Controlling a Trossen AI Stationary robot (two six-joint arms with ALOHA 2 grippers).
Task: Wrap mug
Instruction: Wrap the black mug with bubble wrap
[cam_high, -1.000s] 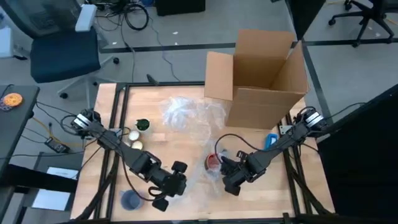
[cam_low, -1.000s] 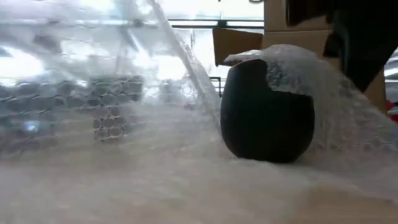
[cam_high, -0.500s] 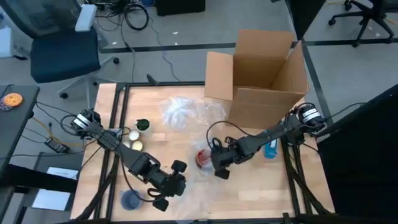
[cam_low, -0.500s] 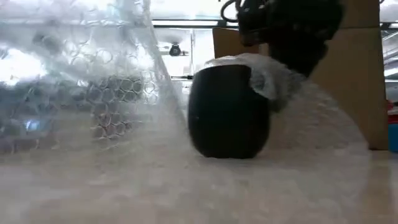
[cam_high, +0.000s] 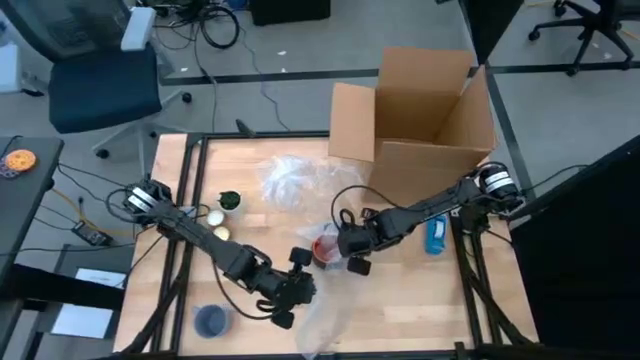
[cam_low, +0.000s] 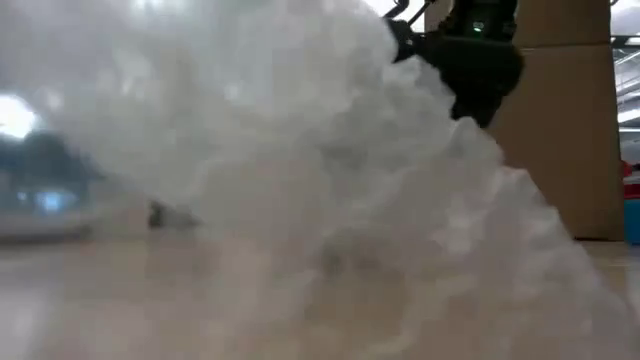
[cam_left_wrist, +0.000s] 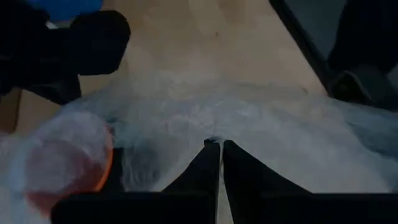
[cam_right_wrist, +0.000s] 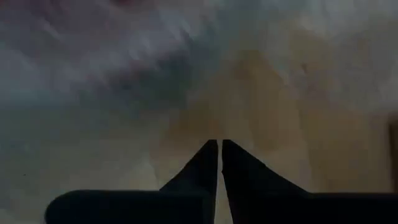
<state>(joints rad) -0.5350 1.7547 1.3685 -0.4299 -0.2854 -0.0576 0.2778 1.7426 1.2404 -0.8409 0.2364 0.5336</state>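
Note:
The mug (cam_high: 324, 248), dark outside and red inside, stands on a sheet of bubble wrap (cam_high: 322, 305) near the table's middle. In the left wrist view the mug (cam_left_wrist: 59, 163) shows through the wrap. My left gripper (cam_high: 300, 287) is just near-left of the mug, shut on the wrap (cam_left_wrist: 249, 124). My right gripper (cam_high: 352, 250) is shut right beside the mug's right side. In the low view, bunched wrap (cam_low: 300, 180) fills the picture and hides the mug; the dark gripper (cam_low: 478, 60) shows above it. My left gripper pinches the bubble wrap (cam_left_wrist: 214, 138) between its two fingertips, close to the mug's near side; one layer or several, I cannot tell. The wrap spreads beyond the fingertips and over the mug. My right gripper is shut where the wrap rises (cam_low: 440, 110) beside the mug, coming slanting from the right. The bunched wrap hides the contact.
An open cardboard box (cam_high: 425, 120) stands at the far right. A second wad of bubble wrap (cam_high: 295, 178) lies far of the mug. A blue cup (cam_high: 210, 320), a green item (cam_high: 229, 201), two white balls (cam_high: 217, 224) and a blue object (cam_high: 435, 235) lie around.
My right gripper has gone toward the table's left edge and a little far, and the mug has slid left with it. My left gripper has moved right, toward the mug. The wrap has bunched up in front of the low camera and now hides the mug there.

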